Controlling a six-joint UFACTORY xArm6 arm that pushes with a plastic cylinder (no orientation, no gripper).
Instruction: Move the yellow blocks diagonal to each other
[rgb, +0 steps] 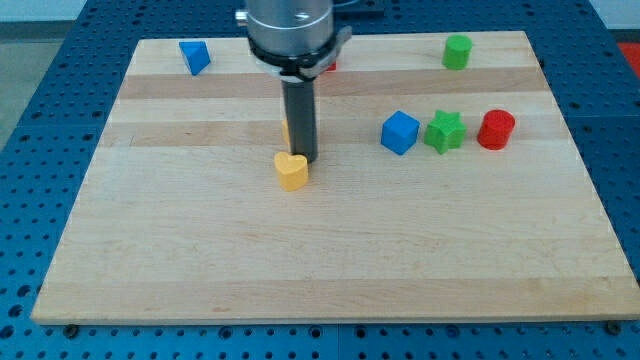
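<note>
A yellow heart-shaped block (291, 171) lies near the board's middle. My tip (305, 159) stands just at its upper right edge, touching or almost touching it. A sliver of a second yellow or orange block (286, 130) shows just left of the rod, mostly hidden behind it; its shape cannot be made out.
A blue cube (399, 132), a green star (445, 131) and a red cylinder (496, 130) stand in a row at the right. A blue triangular block (195, 56) is at the top left, a green cylinder (457, 51) at the top right. A red block (329, 66) peeks from behind the arm. The wooden board (330, 260) ends on all sides.
</note>
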